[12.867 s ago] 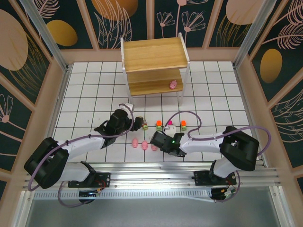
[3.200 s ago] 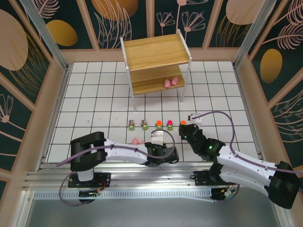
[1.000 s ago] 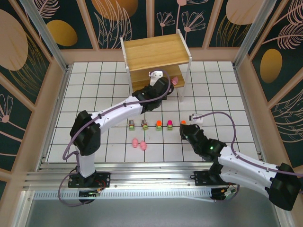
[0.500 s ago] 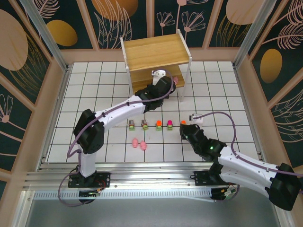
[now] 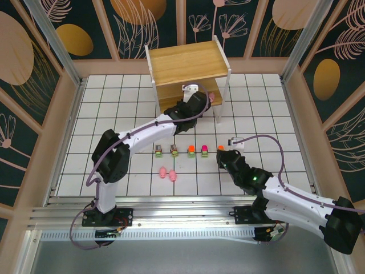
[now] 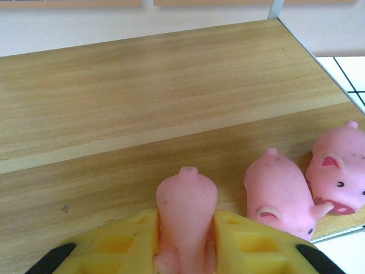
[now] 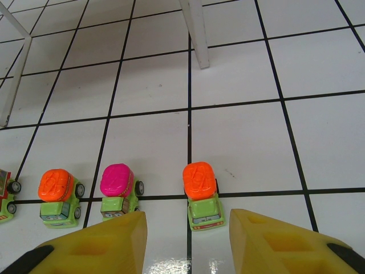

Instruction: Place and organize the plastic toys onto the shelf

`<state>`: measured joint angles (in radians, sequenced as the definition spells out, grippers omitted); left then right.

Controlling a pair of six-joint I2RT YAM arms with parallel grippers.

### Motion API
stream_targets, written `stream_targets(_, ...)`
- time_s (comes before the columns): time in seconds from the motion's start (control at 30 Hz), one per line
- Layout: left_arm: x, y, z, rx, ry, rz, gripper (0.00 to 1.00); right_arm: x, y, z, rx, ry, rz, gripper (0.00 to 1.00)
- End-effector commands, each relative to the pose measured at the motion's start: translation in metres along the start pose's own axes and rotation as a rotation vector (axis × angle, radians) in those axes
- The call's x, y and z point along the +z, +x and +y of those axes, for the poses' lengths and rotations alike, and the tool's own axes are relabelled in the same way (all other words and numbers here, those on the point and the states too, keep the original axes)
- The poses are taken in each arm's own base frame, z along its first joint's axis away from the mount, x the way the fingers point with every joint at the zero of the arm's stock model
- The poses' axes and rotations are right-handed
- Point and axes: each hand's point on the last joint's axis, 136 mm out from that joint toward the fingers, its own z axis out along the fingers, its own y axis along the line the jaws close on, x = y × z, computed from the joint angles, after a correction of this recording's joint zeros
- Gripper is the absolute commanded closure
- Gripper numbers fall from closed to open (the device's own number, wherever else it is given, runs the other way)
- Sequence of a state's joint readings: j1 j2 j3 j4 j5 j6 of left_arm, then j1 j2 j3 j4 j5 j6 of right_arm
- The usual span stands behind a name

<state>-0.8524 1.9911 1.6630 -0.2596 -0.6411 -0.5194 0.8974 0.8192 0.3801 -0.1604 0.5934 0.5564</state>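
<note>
The shelf stands at upper centre of the top view on the tiled counter. The left gripper reaches over its lower board, clenched on a pink pig just left of two shelved pigs. This looks like the placing step: next, lower and let go without nudging the neighbour. The right gripper hovers parted and empty over an orange-topped truck. Five pigs in all, counting two loose pigs at lower centre, and five trucks in a row.
</note>
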Motion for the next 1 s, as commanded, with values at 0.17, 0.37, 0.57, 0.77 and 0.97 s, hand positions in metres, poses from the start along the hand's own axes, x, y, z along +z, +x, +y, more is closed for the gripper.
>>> stream_targets(0.17,0.007,-0.012,-0.001,-0.008,-0.012,-0.045,0.71,0.003,0.002,-0.002,-0.003,0.009,-0.003,0.57)
stream_targets(0.37,0.009,-0.013,0.0,-0.01,-0.018,-0.049,0.68,0.003,0.003,-0.002,-0.005,0.008,-0.001,0.57)
stream_targets(0.57,0.014,-0.01,0.003,-0.006,-0.03,-0.043,0.64,0.003,0.003,-0.002,-0.004,0.007,-0.002,0.57)
stream_targets(0.77,0.015,-0.009,0.003,-0.003,-0.03,-0.043,0.62,0.003,0.003,-0.003,-0.004,0.01,-0.001,0.57)
stream_targets(0.97,0.013,-0.012,0.001,-0.008,-0.021,-0.047,0.59,0.003,0.003,-0.002,-0.004,0.008,0.0,0.57)
